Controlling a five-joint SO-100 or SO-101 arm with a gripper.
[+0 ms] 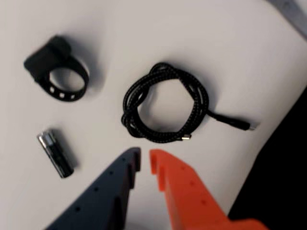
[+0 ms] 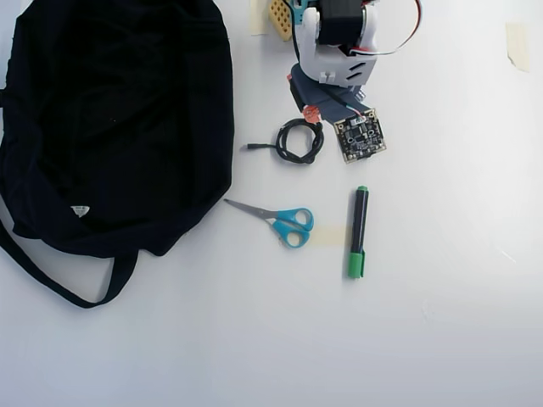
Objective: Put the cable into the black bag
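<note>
1 black bag [image 2: 110, 119] lies left in the overhead view; right of it, our coiled cable [image 2: 299, 141] rests on the surface beneath our gripper [image 1: 145, 162], jaws nearly closed. Descending that narrow, we risk shoving the coil aside.

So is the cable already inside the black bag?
No: in the overhead view the coiled cable lies on the white table, to the right of the black bag and apart from it.
</note>
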